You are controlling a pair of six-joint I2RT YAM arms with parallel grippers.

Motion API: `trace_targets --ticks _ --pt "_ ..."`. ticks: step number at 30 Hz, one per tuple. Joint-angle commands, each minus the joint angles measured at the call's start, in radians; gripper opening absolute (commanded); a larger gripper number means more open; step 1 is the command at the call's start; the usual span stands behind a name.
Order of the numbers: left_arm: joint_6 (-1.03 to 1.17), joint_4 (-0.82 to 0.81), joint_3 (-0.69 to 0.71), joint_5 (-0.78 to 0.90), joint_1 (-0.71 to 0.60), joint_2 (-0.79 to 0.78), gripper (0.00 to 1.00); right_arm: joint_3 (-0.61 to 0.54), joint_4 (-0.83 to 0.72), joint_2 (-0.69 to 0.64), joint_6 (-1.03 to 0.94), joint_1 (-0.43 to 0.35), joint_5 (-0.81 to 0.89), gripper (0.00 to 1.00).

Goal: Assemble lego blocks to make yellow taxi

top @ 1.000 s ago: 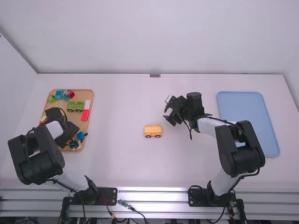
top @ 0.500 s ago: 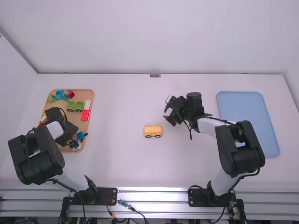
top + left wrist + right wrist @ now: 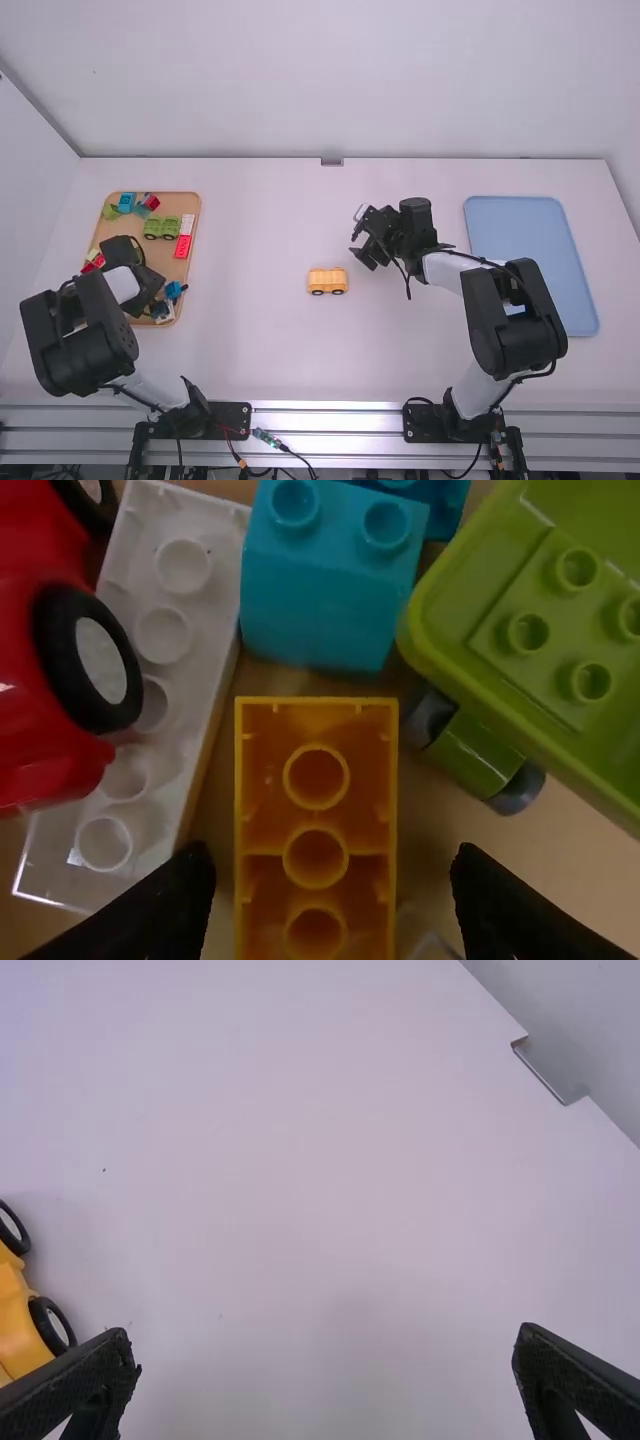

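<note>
1 white table (image 3: 260,350) is bearing 1 tan tray (image 3: 174,268). Right gripper (image 3: 358,237) is hovering, fingers spread, near 1 yellow wheeled base (image 3: 327,280) standing mid-table. Left gripper (image 3: 148,287) is hanging open over 1 upturned yellow block (image 3: 316,817) in the tray.

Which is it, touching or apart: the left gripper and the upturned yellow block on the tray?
Apart. The left wrist view shows the left gripper open, with a strip of tray visible between each finger and the block.

Yellow-orange wheeled plastic block (image 3: 328,280): body plain, tyres (image 3: 44,1326) black.
Oblong plastic brick (image 3: 262,800): uniform orange-yellow. Rectangular tray (image 3: 530,230): plain pale blue.
</note>
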Motion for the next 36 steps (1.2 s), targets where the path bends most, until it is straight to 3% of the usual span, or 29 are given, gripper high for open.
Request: trace_targets --ticks 1,6,15,23,26,36 --pt "-0.006 -0.009 -0.021 -0.02 -0.008 -0.021 0.6 -0.005 -0.001 -0.023 0.005 0.005 -0.007 0.99" --pt "-0.007 -0.01 -0.014 -0.02 -0.008 -0.021 0.45 -0.005 -0.001 -0.023 0.005 0.005 -0.008 0.99" --pt "-0.006 -0.013 -0.01 -0.012 -0.008 -0.021 0.39 -0.005 -0.001 -0.023 0.005 0.005 -0.006 0.99" --pt "-0.006 -0.032 0.014 -0.014 -0.008 -0.024 0.4 -0.005 -0.001 -0.023 0.005 0.005 -0.005 0.99" --pt "-0.004 -0.077 0.041 -0.014 -0.008 -0.041 0.27 -0.005 -0.001 -0.023 0.005 0.005 -0.008 0.99" --pt "-0.006 -0.168 0.086 -0.012 -0.008 -0.13 0.13 -0.005 0.003 -0.023 0.005 0.005 -0.004 0.99"
